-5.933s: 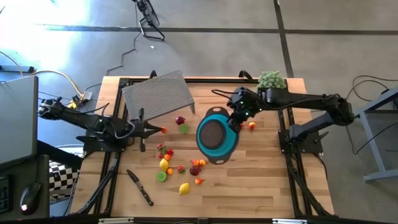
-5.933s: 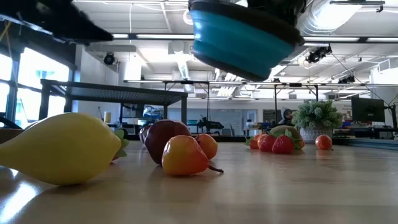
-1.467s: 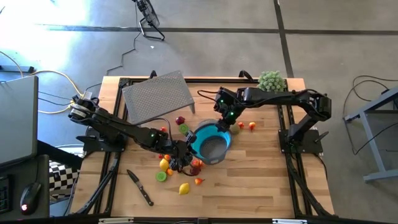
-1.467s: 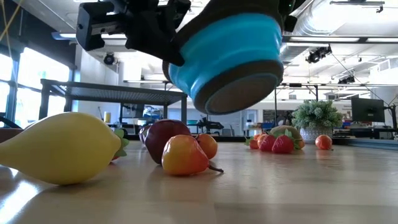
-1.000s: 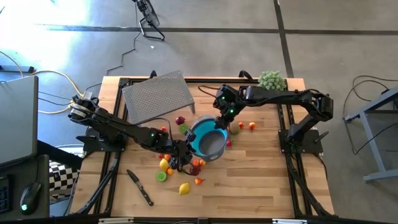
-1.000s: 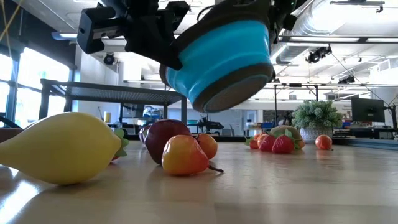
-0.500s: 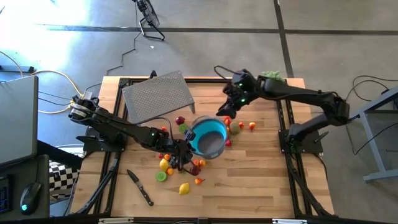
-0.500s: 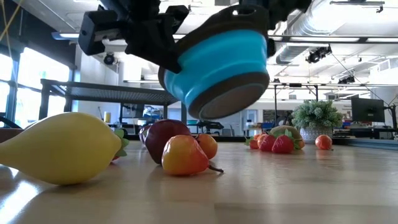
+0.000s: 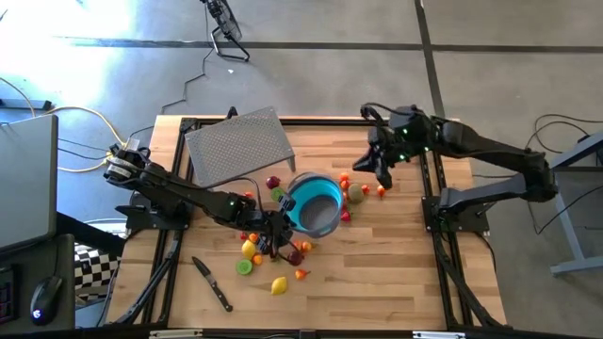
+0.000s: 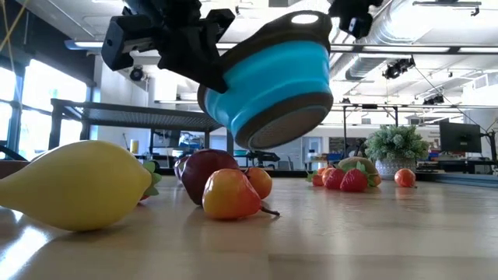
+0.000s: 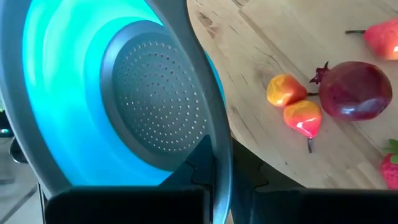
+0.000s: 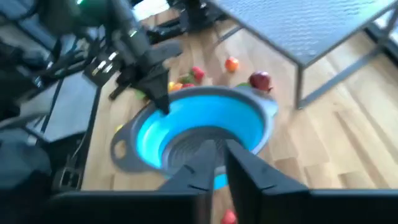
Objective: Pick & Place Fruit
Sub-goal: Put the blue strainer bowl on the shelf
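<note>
Teal and grey, a perforated colander bowl (image 9: 315, 204) is held tilted above the wooden table (image 9: 396, 273), clamped by its grey rim in the left gripper (image 9: 280, 226), whose fingers are pinched on that rim. In the low view the bowl (image 10: 268, 82) hangs clear of the tabletop, its underside turned toward the camera. The right gripper (image 9: 362, 162) is seen away from the bowl, above the table's far right part, with its fingers drawn together on nothing.

The fruit (image 9: 273, 250) is scattered on the table in two groups. The larger group lies just beside and under the left gripper: a yellow lemon (image 9: 279, 284), a lime-green piece (image 9: 244, 267), small red and orange pieces and a dark maroon one (image 9: 295, 257). A few more red and orange pieces (image 9: 367, 190) lie between the bowl and the right gripper. No fruit can be seen inside the bowl.

A grey mesh stand (image 9: 239, 144) occupies the far left of the table, with a maroon fruit (image 9: 273, 182) beside its edge. A black-handled knife (image 9: 213, 283) lies at the near left. A fuzzy green plant ball (image 10: 397, 144) sits at the far right corner, mostly hidden under the right arm in the high view.
</note>
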`<act>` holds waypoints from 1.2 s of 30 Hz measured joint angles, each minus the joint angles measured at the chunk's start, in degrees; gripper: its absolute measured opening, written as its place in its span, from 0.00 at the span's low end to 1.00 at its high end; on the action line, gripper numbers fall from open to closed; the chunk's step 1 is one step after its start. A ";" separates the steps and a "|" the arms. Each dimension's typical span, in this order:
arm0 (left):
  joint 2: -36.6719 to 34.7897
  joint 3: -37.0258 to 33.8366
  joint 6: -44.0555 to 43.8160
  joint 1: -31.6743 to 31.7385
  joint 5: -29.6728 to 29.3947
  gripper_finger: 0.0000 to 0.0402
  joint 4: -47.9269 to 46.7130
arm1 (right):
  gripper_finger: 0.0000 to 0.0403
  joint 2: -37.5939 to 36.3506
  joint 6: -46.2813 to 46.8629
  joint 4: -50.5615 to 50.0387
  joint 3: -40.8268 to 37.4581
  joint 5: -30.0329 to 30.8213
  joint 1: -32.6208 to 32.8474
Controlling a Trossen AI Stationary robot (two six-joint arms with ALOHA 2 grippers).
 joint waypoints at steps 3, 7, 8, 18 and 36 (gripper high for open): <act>0.00 0.00 -0.65 0.00 -0.58 0.03 -0.39 | 0.02 -1.30 0.21 2.45 -4.20 1.65 2.72; -0.33 0.00 -0.89 0.00 -2.38 0.03 -0.84 | 0.01 -2.80 1.70 7.51 -10.75 5.02 5.81; -0.53 0.00 -0.90 0.00 -2.74 0.03 -0.90 | 0.01 -3.23 2.57 8.73 -12.34 5.33 6.34; -1.20 0.09 -0.90 2.01 -2.47 0.03 2.05 | 0.00 -5.24 3.68 27.58 -28.23 5.28 12.13; -1.18 21.19 -4.64 7.05 -6.31 0.03 -21.63 | 0.00 -13.20 2.41 48.03 -45.42 2.99 12.96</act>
